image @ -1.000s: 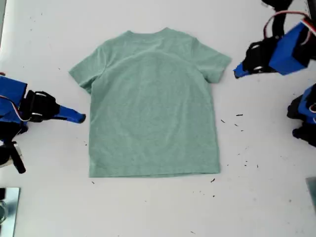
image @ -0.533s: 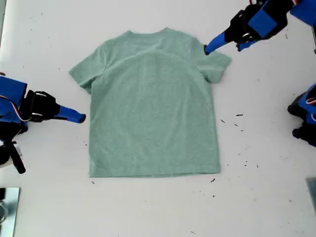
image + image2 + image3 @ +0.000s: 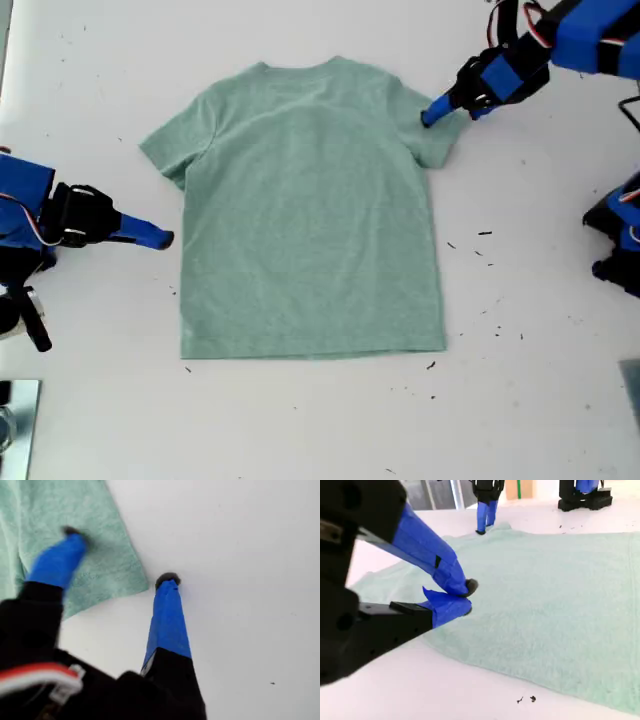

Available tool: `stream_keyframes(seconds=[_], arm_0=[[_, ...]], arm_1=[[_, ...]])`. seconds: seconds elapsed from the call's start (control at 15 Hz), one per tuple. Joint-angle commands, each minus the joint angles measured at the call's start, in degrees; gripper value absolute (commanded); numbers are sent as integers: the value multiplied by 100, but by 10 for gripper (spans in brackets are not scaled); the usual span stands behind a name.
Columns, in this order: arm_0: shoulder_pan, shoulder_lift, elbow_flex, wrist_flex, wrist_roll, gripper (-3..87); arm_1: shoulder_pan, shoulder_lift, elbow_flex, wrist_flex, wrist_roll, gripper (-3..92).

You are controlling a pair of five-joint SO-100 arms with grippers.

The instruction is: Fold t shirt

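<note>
- The t shirt (image 3: 310, 205) lies flat on the white table (image 3: 540, 400).
- My first gripper (image 3: 120, 557) stands open astride a sleeve hem, 1 tip on cloth, 1 on table.
- My second gripper (image 3: 467, 597), jaws nearly closed and empty, sits beside the shirt's side edge.

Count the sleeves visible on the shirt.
2. On the pale sage-green heathered cotton t-shirt, one short sleeve lies at the exterior view's left, untouched; the other lies at that view's right, with my first claw at its edge.
</note>
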State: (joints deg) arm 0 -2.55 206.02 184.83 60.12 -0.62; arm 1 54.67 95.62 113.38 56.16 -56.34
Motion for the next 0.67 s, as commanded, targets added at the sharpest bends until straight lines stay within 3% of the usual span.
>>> stream_keyframes(seconds=[0.0, 0.13, 0.4, 0.6], arm_0=[[70, 53, 18, -9, 88, -1], [53, 53, 26, -9, 88, -1], [9, 53, 26, -9, 88, -1], [26, 53, 26, -9, 88, -1]], arm_1=[[70, -18, -369, 299, -176, -17], [-62, 352, -1468, 1679, -220, -17], [-475, 413, -3656, 3340, -88, -16], [-1213, 18, -5054, 3674, 545, -16]])
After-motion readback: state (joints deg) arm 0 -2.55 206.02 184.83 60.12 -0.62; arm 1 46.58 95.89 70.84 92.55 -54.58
